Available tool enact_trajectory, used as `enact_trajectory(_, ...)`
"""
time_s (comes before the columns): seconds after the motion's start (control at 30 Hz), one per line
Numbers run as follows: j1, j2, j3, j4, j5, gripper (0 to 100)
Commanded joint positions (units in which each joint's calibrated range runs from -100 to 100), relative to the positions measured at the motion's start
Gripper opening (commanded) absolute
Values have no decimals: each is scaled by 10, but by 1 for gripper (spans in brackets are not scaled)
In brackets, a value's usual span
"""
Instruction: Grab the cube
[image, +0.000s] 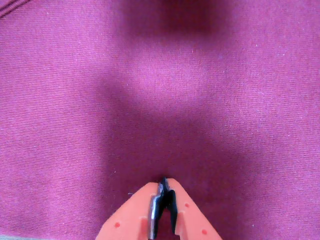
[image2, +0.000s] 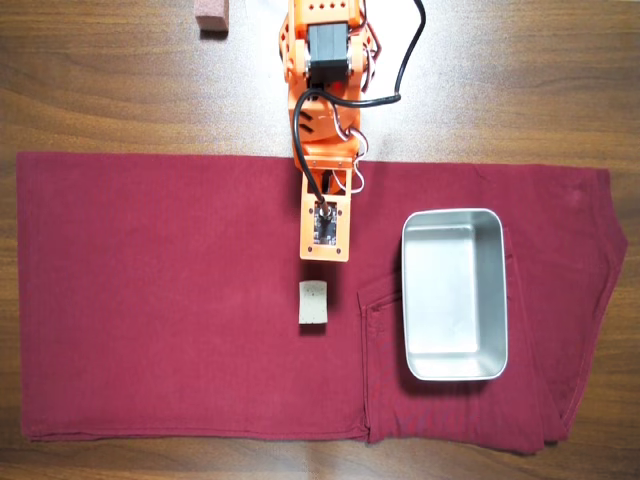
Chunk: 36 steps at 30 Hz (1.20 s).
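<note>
The cube (image2: 314, 303), a small pale tan block with a faint mark on its top face, sits on the dark red cloth (image2: 150, 300) near the middle of the overhead view, just below the tip of the orange arm (image2: 325, 130) and well to the left of the empty metal tray (image2: 454, 222). It looks rigid and light, probably wood or foam, with flat matte sides that should not slip much. The sensible hold is across two opposite vertical faces, low enough that the block does not tip or pop out.

The gripper (image: 164, 186) enters the wrist view from the bottom edge, its orange fingers pressed together with only a dark seam between them and nothing held. It will have to open before it can straddle the block.

The wrist view shows only ribbed cloth and soft shadow ahead of the fingertips; the cube is not in it. The overhead view alone places the cube, the tray, the wooden table (image2: 100, 80) and a reddish-brown block (image2: 211, 16) at the top edge, but it hides the fingertips beneath the wrist housing.
</note>
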Motion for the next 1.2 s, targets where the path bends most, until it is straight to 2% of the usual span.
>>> enact_trajectory(0.0,1,4,3,11,-2,1)
enact_trajectory(0.83,-15,4,3,11,-8,0)
enact_trajectory(0.9,-1,14,0,-12,8,0)
enact_trajectory(0.97,17,188,-125,-143,-2,1)
enact_trajectory(1.0,17,307,-231,-157,-3,3)
enact_trajectory(1.1,22,574,-562,-33,18,18)
enact_trajectory(1.17,39,668,-678,-16,33,21)
